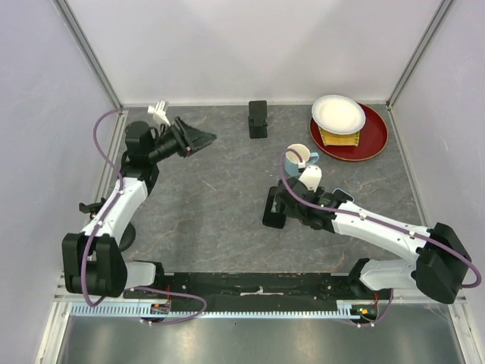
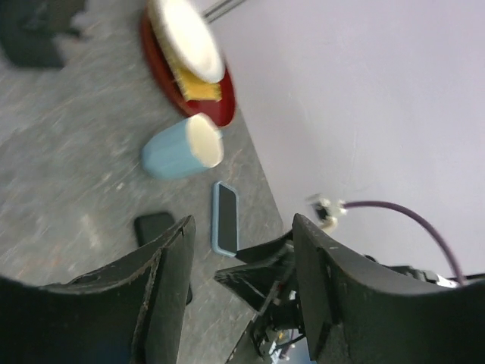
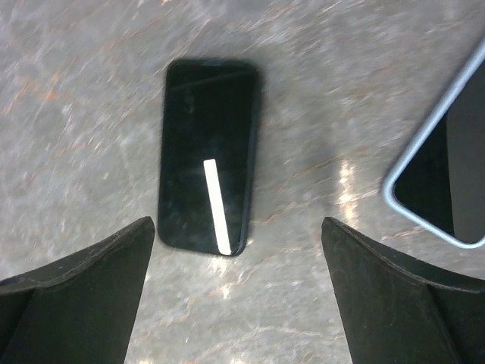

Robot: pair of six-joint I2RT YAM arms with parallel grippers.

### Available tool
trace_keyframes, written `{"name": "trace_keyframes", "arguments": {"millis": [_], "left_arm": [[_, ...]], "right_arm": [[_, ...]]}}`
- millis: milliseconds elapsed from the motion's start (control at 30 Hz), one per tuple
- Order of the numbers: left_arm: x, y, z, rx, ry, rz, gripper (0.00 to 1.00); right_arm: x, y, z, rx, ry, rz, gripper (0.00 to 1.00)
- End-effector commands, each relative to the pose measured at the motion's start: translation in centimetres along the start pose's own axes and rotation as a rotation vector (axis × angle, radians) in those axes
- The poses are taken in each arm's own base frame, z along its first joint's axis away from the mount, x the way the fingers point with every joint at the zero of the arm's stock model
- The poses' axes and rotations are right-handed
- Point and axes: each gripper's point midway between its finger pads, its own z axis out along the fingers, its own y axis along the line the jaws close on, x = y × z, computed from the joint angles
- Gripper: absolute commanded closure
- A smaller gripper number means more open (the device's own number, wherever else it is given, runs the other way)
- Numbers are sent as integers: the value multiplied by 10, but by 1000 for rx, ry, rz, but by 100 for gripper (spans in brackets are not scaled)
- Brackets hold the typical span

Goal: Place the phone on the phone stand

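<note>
Black fingers of the right gripper fill the bottom corners of the right wrist view. They are spread wide with nothing between them. Just beyond their tips the black phone lies flat on the grey bench, screen up, with a bright streak of reflected light across it. From above, this phone sits right of the bench's middle, somewhat toward the near edge, and the right gripper hangs over it. The fingertips touch neither the phone nor the bench.

A second phone in a light blue case lies flat just beside the black one, on the side toward the right edge. The two do not touch. From above, the right arm hides most of it.

The stand, small and black, is by the far edge about midway along it, well apart from both phones and with nothing on it.

The left gripper is raised over the far-left part of the bench, jaws apart and holding nothing, pointing toward the right side.

A blue cup stands between the right gripper and the far-right corner. In that corner a red plate carries a white dish and a yellow piece.
</note>
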Motion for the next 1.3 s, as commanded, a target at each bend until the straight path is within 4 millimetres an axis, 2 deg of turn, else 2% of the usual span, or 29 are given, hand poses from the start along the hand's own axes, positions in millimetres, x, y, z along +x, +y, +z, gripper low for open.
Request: {"name": "trace_keyframes", "arguments": {"millis": [0, 67, 167, 333, 467, 533, 567, 667, 733, 800, 1067, 1267], "left_arm": [[-39, -80, 8, 40, -101, 257, 39], [-45, -88, 17, 39, -89, 287, 39], [-50, -76, 31, 13, -38, 347, 41], [-29, -16, 40, -108, 30, 350, 42], [-21, -21, 42, -67, 69, 337, 43], [-19, -17, 41, -65, 70, 317, 43], [-18, -14, 41, -64, 79, 306, 43], [-16, -7, 45, -53, 91, 279, 43], [-14, -4, 46, -43, 108, 263, 43], [-17, 1, 47, -39, 110, 221, 44], [-29, -3, 37, 22, 64, 166, 45], [-28, -1, 36, 33, 66, 148, 45]], "right_arm": [[-23, -36, 3, 114, -51, 101, 2], [-29, -52, 8, 161, -51, 130, 2], [-33, -75, 13, 233, -40, 159, 2], [-42, -107, 15, 326, -45, 224, 2], [-51, -141, 17, 403, -25, 334, 2], [-50, -148, 19, 408, 19, 367, 2], [-52, -161, 22, 437, 36, 409, 2], [-53, -175, 26, 479, 92, 451, 2], [-47, -184, 28, 522, 144, 461, 2], [-50, -183, 30, 517, 169, 447, 2], [-49, -177, 45, 492, 221, 439, 2], [-41, -177, 57, 509, 265, 441, 2]]}}
